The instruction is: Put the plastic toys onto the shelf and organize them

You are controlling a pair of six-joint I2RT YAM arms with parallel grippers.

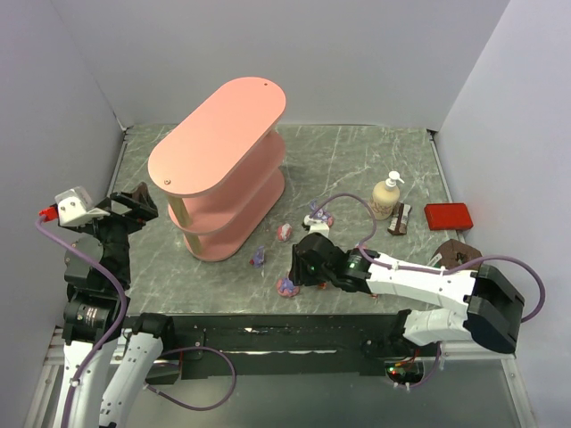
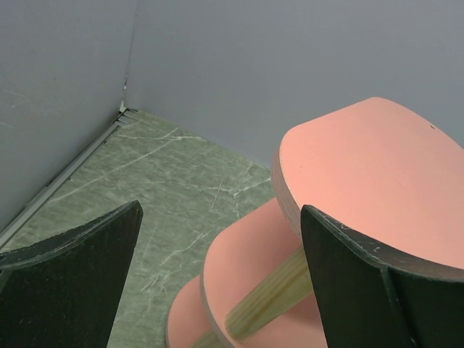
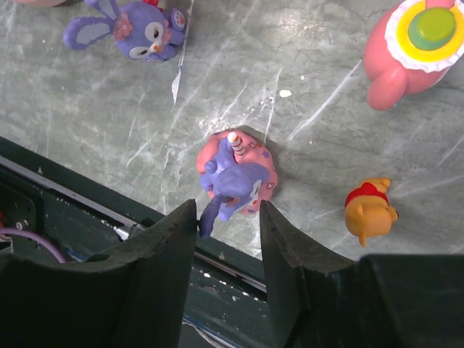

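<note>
Right gripper [image 3: 228, 217] is standing part-open, fingers flanking the purple bunny figurine on a speckled pink base [image 3: 235, 177]; no firm hold is showing. The figurine is sitting apart from the tall salmon-pink three-tier shelf [image 1: 219, 134], off its near-right side; it is seemingly standing upright, long axis rising toward the gripper, striped tip pointing away from the jaws. Recommendation: centring the jaws low across the base before squeezing. Left gripper [image 2: 221, 217], beside the shelf, is gaping wide, holding nothing.
</note>
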